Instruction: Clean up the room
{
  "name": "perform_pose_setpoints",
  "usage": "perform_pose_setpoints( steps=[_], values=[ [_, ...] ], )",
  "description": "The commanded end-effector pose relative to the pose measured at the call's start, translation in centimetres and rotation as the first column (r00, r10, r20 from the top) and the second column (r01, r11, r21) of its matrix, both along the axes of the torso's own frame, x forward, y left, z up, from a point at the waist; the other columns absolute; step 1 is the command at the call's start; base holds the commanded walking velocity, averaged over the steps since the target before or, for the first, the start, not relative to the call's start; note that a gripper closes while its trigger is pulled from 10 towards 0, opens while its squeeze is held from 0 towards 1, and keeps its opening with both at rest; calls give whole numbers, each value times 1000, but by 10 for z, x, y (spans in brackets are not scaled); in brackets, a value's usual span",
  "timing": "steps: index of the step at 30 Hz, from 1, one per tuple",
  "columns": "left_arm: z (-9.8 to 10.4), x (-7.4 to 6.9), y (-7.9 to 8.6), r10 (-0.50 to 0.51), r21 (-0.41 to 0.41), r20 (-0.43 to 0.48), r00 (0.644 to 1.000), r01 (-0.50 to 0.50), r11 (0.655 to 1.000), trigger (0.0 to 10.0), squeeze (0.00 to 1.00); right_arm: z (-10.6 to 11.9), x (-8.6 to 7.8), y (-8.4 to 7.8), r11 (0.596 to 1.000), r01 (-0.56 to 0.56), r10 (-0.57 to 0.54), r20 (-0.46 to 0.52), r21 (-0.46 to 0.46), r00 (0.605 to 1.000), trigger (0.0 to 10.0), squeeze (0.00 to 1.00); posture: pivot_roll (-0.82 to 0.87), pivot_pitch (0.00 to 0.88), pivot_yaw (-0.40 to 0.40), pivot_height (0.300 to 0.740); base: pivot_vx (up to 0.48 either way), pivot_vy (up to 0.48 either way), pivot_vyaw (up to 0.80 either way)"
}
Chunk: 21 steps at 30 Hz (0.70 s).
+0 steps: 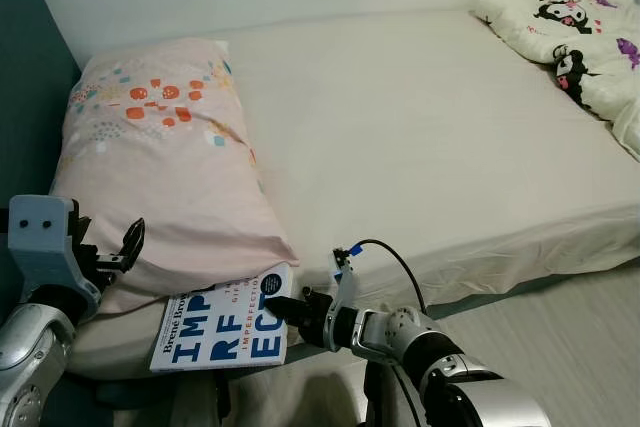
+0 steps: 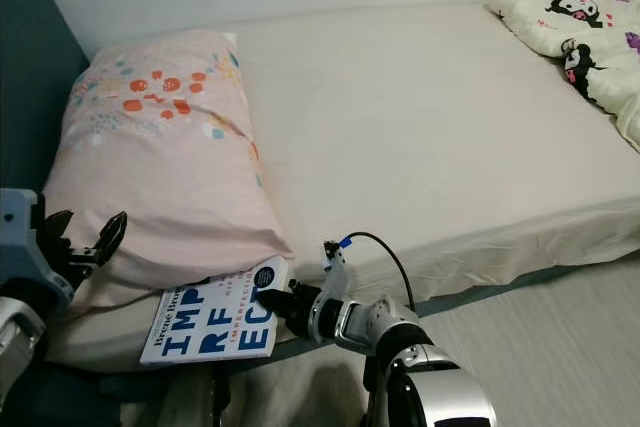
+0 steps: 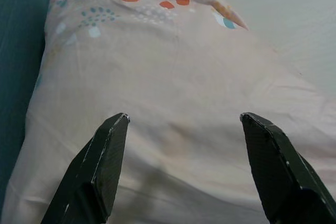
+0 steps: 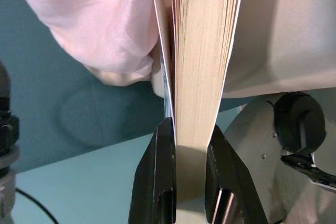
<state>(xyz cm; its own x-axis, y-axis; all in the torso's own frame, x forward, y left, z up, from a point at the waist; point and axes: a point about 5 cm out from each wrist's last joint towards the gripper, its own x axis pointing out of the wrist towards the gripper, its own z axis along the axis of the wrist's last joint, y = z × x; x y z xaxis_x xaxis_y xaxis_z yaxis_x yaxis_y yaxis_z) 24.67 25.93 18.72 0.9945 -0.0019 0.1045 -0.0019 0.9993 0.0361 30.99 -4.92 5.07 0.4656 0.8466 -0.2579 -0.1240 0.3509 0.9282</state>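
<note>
Right arm: reaches in low from the near right, forearm level and pointing left toward the bed's near edge, a black cable looping up from its wrist.
Right claw (image 1: 285, 311): clamped narrow on the book (image 1: 222, 333), one finger (image 4: 157, 182) on each side of the page block at the book's right-hand edge, as the right wrist view shows.
Book: a white paperback with large blue letters on the cover, lying face up at the near edge of the bed, its far end tucked under the pillow's near corner and its pages slightly fanned in the right wrist view.
Left arm: raised at the near left, bent at the elbow, its grey wrist block facing the camera beside the dark teal wall (image 1: 25, 87).
Left claw (image 3: 181, 124): spread wide, both fingertips (image 3: 113, 135) hovering just over the pillow's near end; nothing sits between them.
Pillow (image 1: 160, 177): pale pink with orange and teal spots, lying lengthwise along the left side of the bed, its near end drooping over the edge.
Bed (image 1: 420, 137): covered by a plain cream sheet, stretching away to the white wall.
Duvet (image 1: 575, 32): white with black-and-purple cartoon figures, bunched at the far right corner of the bed, well apart from the pillow.
Floor (image 1: 580, 337): pale wood boards at the near right.
</note>
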Motion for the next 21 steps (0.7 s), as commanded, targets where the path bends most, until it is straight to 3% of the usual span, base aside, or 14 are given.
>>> perform_pose_setpoints(
  steps=[1, 2, 3, 4, 5, 16, 17, 18, 21],
  values=[
    [-7, -1, 1, 15, -3, -33, 999, -15, 1000, 10000, 0, 0, 2, -1, 1000, 26, -26, -5, -2, 1000, 0, 0, 147, 284, -83, 577, 0, 0, 0],
    [-7, 0, 2, 21, -2, -33, 999, -22, 1000, 10000, 0, 1, 3, -1, 1000, 22, -22, 16, -6, 1000, 196, 82, 147, 286, -83, 577, 0, 0, 0],
    [-7, 0, 2, 21, -2, -33, 999, -22, 1000, 10000, 0, 1, 3, -1, 1000, 22, -22, 16, -6, 1000, 196, 82, 147, 286, -83, 577, 0, 0, 0],
    [-7, 0, 2, 25, -2, -33, 999, -25, 1000, 10000, 0, 3, 4, -1, 1000, 17, -17, 33, -12, 999, 7333, 86, 147, 286, -83, 577, 0, 0, 0],
    [-6, 1, 2, 32, -5, -30, 999, -32, 999, 10000, 0, 6, 7, 0, 1000, 16, -16, 55, -7, 998, 10000, 71, 149, 291, -83, 577, 0, 0, 0],
    [-5, 3, 1, 52, -31, -24, 998, -53, 998, 10000, 0, 19, 22, -8, 992, 125, -126, 97, 14, 987, 10000, 55, 147, 296, -80, 577, 0, 0, 0],
    [-6, 3, 0, 51, -37, -25, 998, -52, 998, 10000, 0, 20, 24, -10, 991, 136, -136, 105, 11, 985, 10000, 86, 147, 296, -80, 577, 0, 0, 0],
    [-6, 3, -1, 50, -42, -27, 998, -51, 998, 10000, 0, 20, 25, -12, 989, 149, -148, 108, 1, 983, 10000, 408, 147, 296, -79, 577, 0, 0, 0],
    [-7, 4, -2, 50, -47, -28, 998, -51, 998, 10000, 0, 19, 26, -14, 987, 163, -161, 109, -11, 981, 10000, 408, 146, 296, -80, 577, 0, 0, 0]
  ],
)
